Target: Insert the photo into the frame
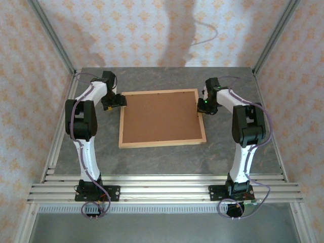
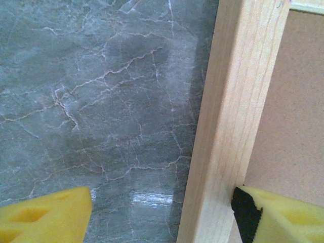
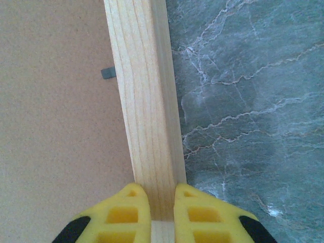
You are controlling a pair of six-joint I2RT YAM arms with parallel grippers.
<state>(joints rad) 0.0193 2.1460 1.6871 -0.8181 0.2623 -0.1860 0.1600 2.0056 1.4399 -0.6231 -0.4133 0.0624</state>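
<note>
Left of the frame: my left gripper (image 2: 162,205) stands apart, its yellow fingers (image 2: 45,217) straddling the frame's (image 1: 162,143) left rail near the far corner. One finger is over the bench (image 1: 167,159), the other over the backing board (image 1: 159,117).
Frame: flat on the bench, back up, with the brown board seated inside. I cannot tell whether the photo lies beneath it.
Right of the frame: my right gripper (image 3: 155,191) is clamped on the right rail.
Step, I judge: take hold on both sides.
Doing it well: close the left squarely on its rail before lifting, and keep both sides level so the board stays put.
</note>
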